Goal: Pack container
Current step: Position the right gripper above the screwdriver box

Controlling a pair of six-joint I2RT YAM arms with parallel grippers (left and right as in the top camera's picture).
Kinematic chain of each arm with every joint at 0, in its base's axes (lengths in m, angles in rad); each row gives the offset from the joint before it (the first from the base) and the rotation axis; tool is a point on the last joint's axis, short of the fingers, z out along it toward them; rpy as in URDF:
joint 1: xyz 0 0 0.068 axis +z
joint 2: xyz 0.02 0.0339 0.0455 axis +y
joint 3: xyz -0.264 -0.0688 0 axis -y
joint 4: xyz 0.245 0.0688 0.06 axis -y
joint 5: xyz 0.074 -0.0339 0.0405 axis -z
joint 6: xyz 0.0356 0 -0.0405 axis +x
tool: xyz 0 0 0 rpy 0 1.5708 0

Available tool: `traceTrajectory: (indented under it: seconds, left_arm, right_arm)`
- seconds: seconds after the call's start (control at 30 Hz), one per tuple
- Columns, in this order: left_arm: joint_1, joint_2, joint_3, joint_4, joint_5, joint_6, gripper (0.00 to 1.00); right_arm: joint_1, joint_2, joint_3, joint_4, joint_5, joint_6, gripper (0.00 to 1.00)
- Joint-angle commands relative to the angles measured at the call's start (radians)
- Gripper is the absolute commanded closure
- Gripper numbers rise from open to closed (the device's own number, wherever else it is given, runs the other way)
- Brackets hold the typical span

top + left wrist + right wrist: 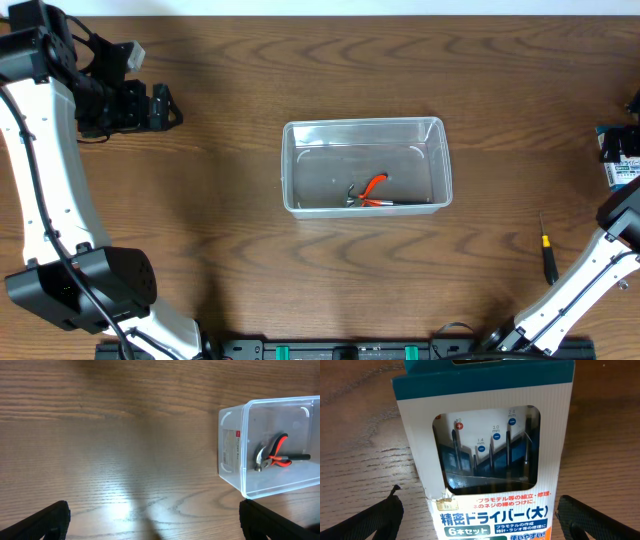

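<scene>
Seeing a clear, rimmed, round-cornered tub holding red pliers, I find left claw wide, right claw wide astride a box.

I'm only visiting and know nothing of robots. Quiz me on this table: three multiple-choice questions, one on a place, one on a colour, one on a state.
1. Where do the pliers lie? A) inside the clear container B) beside it C) under it
2. What colour are their handles? A) green B) orange-red C) white
3. How is the right hand at the blue-and-white box? A) shut on it B) open, fingers spread either side C) out of sight

Answers: 1 A, the overhead view shows them within its walls. 2 B, plain in the left wrist view. 3 B, the right wrist view shows both fingers wide apart.
</scene>
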Motion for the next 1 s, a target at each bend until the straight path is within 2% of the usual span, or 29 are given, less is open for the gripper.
traceTrajectory:
  seconds: [0.0, 0.97]
  left_arm:
    - [0.003, -0.003, -0.004, -0.006, -0.008, -0.009, 0.02]
    - [0.003, -0.003, -0.004, -0.005, -0.008, -0.018, 0.02]
  right_arm:
    - [-0.019, 0.010, -0.005, 0.001, -0.015, -0.014, 0.01]
    - [-0.045, 0.010, -0.076, 0.021, -0.040, -0.034, 0.01]
